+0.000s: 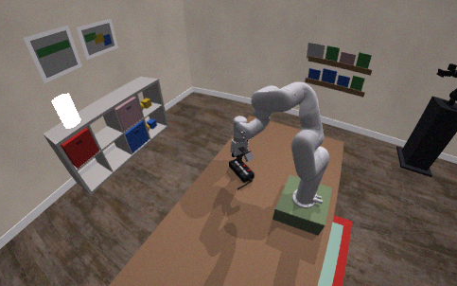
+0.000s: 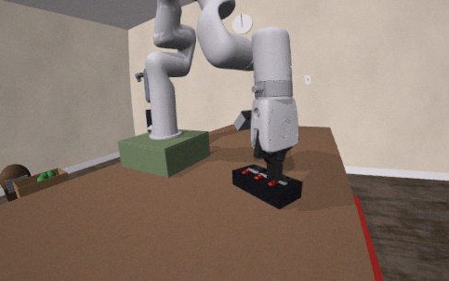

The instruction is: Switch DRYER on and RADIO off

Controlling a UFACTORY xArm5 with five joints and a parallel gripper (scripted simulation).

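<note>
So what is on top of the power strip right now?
Three red switches sit on the black power strip. The shut hand stands over the strip's middle, covering part of its top; contact with a switch is unclear, and no labels are readable.
</note>
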